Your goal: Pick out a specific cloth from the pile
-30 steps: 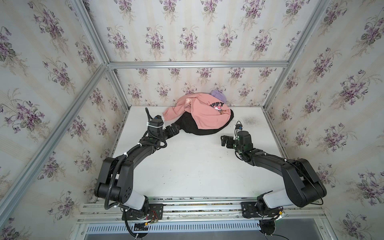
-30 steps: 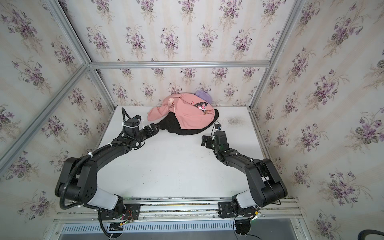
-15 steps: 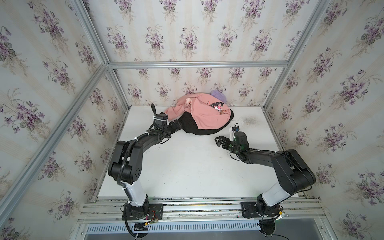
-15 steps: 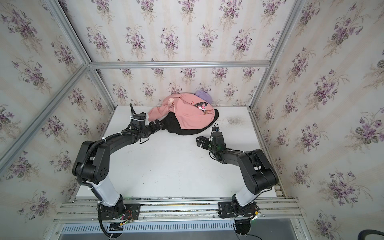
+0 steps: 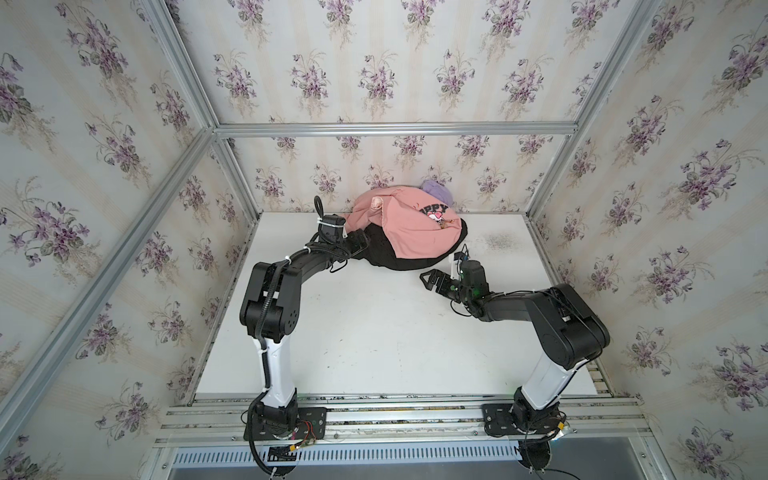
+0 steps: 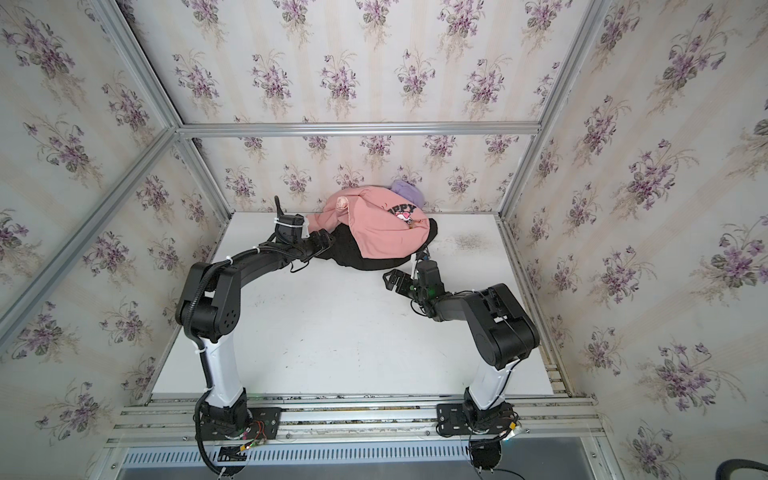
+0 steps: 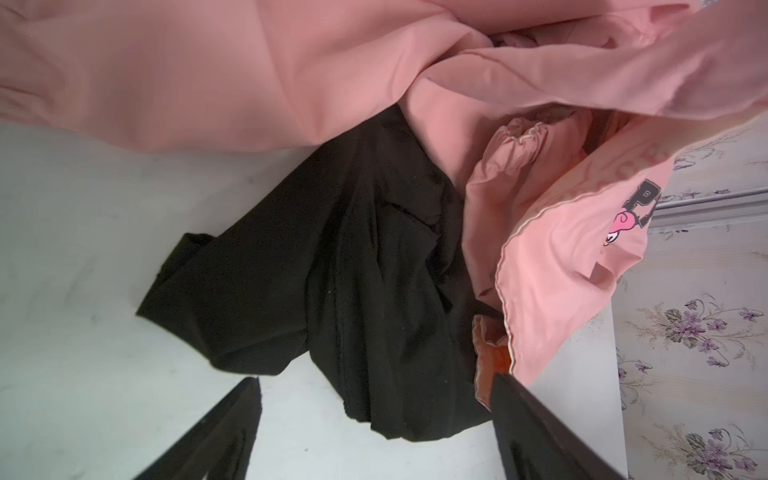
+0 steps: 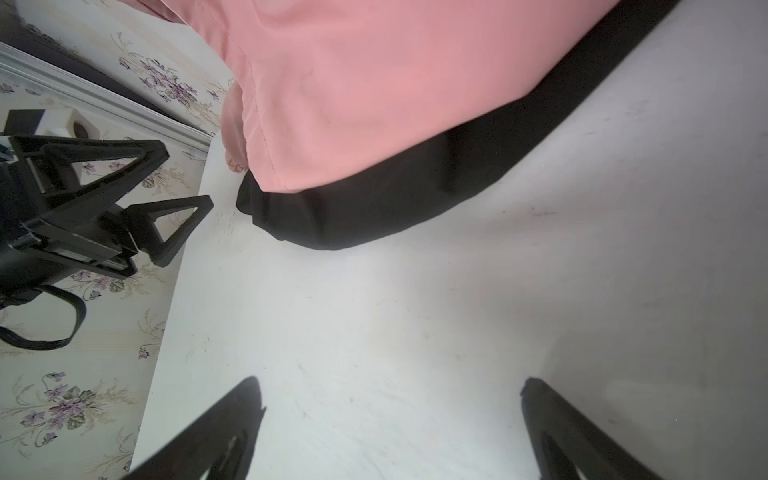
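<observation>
Here the black cloth [image 7: 332, 270] lies under the pink sweatshirt [image 5: 415, 237] at the far edge of the table [image 5: 374, 332], one fold between the spread jaws of the left gripper [image 7: 376, 380], while the right gripper [image 8: 390, 382] gapes wide over the table nearby.

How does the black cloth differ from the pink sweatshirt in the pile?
The black cloth is plain; the pink sweatshirt bears black letters and a cartoon print. The black cloth lies underneath on the table, the pink sweatshirt draped over it. In both top views the black cloth shows only at the edges, the pink sweatshirt mostly. Both are soft, crumpled.
</observation>
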{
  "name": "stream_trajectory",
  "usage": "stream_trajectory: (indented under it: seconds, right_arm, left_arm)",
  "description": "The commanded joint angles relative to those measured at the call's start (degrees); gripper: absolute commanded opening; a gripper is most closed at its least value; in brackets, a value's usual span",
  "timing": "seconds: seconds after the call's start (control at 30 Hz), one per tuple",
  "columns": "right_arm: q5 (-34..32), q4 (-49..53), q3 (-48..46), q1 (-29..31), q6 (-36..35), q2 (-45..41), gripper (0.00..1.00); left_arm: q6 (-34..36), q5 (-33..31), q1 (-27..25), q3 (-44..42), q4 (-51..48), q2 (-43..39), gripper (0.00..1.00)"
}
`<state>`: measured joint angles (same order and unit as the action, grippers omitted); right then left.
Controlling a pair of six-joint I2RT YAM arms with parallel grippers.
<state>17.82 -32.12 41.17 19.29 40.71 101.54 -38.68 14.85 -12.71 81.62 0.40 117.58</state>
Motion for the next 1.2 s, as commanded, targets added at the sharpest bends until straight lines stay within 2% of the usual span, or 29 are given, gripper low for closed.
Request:
stream_trajectory:
  seconds: [0.0,0.17,0.33,0.67,0.87,1.17]
  right_arm:
    - [1.7,-1.8,1.8,0.3,1.0,1.4,1.0]
    - [2.6,-2.1,3.9,0.8,2.0,2.7,1.0]
    - [2.3,-0.5,5.2,1.3,1.8,2.6,1.0]
    - [1.1,1.3,5.7,1.6,1.7,1.9,1.0]
    - [0.9,1.8,5.8,1.8,1.8,1.6,1.0]
    - [0.6,2.4,5.3,1.9,1.7,0.3,1.0]
  left_arm:
    - [-1.0,2.0,-0.5,2.9,-1.3,1.9,0.85]
    - [-1.7,2.0,-1.1,7.5,-3.1,5.6,0.79]
    - [-3.3,0.6,-1.2,10.6,-5.1,8.7,0.79]
    - [-5.4,6.0,-1.1,15.6,-6.6,14.4,0.75]
    - [-5.9,6.5,-1.1,17.4,-6.7,15.7,0.63]
    - [-6.6,7.0,-1.1,18.3,-6.8,16.5,0.33]
